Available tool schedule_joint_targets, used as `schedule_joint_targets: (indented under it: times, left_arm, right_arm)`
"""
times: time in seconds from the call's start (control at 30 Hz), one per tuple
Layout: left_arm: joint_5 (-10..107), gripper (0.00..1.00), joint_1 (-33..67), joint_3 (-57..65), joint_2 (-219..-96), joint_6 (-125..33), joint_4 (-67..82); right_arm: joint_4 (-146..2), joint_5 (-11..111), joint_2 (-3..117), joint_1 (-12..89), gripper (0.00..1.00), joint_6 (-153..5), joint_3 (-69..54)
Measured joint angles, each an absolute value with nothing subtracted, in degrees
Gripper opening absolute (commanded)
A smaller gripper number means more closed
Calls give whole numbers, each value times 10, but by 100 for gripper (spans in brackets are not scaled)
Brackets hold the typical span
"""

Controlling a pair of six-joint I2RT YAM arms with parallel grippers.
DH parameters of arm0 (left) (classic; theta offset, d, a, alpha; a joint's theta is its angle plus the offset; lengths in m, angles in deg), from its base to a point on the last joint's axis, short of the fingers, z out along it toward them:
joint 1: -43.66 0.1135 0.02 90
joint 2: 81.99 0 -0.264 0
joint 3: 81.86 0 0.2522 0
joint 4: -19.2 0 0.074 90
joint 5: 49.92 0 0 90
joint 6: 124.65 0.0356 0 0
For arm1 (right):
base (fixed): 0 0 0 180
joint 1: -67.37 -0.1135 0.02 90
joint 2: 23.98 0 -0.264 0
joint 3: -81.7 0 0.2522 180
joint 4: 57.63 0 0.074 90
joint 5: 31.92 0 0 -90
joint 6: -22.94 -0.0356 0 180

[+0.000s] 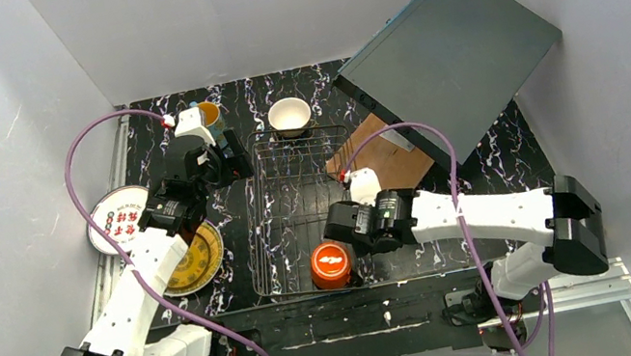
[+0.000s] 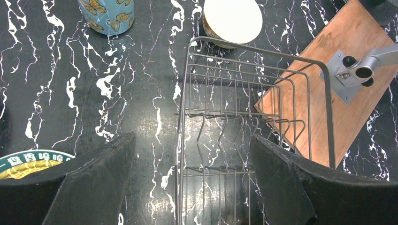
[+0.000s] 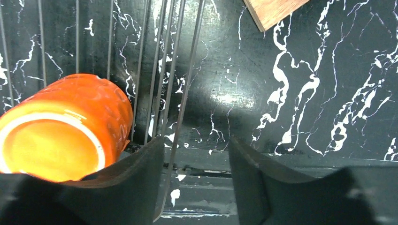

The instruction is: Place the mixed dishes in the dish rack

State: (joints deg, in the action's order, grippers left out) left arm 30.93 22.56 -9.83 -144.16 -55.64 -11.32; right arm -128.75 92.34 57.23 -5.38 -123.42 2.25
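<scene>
The black, white-veined tabletop [image 1: 503, 155] fills most of the top view. A large grey slanted panel [image 1: 450, 46] leans over its upper right.

The dish rack [image 1: 294, 191] stands at the centre of that view, its long side running from top to bottom. A brown wooden board [image 1: 388, 165] lies just beside the rack's right edge, partly under the panel.

At the left of the top view the white plate with coloured marks [image 1: 118, 218] lies flat on the tabletop. The yellow ornate plate [image 1: 198, 257] lies flat just below and to the right of it, partly under the left arm. The white-and-tan bowl [image 1: 290, 116] sits upright just above the rack's upper end, outside the wires. The blue patterned mug with yellow inside [image 1: 208, 114] stands upright at the upper left, well apart from the rack.

The orange mug [image 1: 331, 265] is at the rack's lower right corner. In the right wrist view it is tipped over, its base turned toward the camera.

The left hand [image 2: 191, 138] hangs over the rack's left rim, its fingers spread wide with nothing between them but rack wires below. The right hand [image 3: 195, 140] is also apart and grips nothing. The orange mug lies just outside the finger on the left of that view.
</scene>
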Motion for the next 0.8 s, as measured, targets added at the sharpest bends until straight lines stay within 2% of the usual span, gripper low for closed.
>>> schedule_joint_targets:
  times: [0.07,0.27,0.67,0.8]
  left_arm:
    - [309,90,226,-98,-1442,-557,-113]
    - [309,90,226,-98,-1442,-557,-113]
    - [309,90,226,-97,-1442,-557,-115]
    - [309,90,226,-96,-1442,-557,-116]
  right_arm:
    - [-1278,919,572,-49,46,-1235,36]
    - [-1237,909,590,-45,40,-1231,45]
    - [-1213,892,639,-43,12,-1215,35]
    - [-1229,892,639,-41,6,-1223,0]
